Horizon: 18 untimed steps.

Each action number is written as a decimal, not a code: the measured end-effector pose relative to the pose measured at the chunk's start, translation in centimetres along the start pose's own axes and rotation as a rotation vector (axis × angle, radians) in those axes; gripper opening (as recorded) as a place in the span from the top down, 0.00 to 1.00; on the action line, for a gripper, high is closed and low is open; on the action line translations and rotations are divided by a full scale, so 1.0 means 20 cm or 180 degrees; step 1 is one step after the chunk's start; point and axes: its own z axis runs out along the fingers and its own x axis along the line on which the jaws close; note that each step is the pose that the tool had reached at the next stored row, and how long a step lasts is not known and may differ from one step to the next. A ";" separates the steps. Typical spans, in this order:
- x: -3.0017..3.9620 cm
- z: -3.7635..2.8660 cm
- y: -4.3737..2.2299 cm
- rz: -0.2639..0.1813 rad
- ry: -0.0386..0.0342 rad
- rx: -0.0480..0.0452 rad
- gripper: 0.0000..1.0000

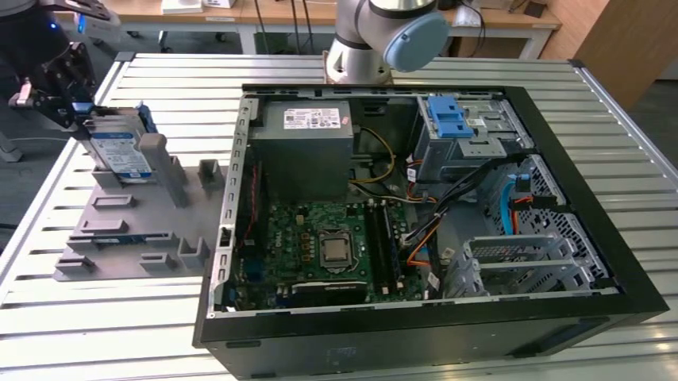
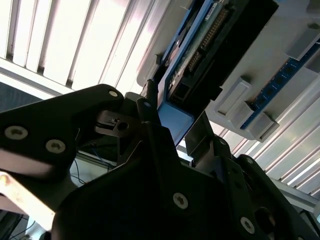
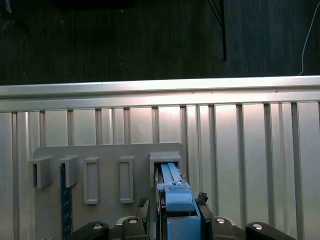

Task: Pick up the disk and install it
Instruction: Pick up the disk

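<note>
The disk (image 1: 114,151), a silver drive with a blue-and-white label in a blue bracket, stands on edge in a slot of the grey fixture plate (image 1: 127,230), at the exterior view's left. My gripper (image 1: 87,119) comes at it from the upper left, with its fingers on either side of the bracket's upper end. In the first wrist view the blue bracket (image 3: 176,200) sits between the two black fingertips (image 3: 143,205), which look pressed against it. The second wrist view shows the disk (image 2: 200,55) from its circuit-board side, just past the gripper (image 2: 172,112).
An open black computer case (image 1: 593,182) lies to the right of the fixture, with a drive cage and blue latch (image 1: 450,119) at its far right corner. The slatted metal table (image 1: 159,71) ends just beyond the fixture (image 3: 160,90). Other upright posts (image 1: 206,171) stand on the fixture plate.
</note>
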 end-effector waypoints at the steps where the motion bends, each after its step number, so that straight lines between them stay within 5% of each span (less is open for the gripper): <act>1: 0.001 0.002 0.000 0.0003 0.0000 0.0000 0.52; 13: 0.001 0.008 0.000 0.0003 0.0000 0.0000 0.52; 18: 0.001 0.008 0.000 0.0003 0.0000 0.0000 0.60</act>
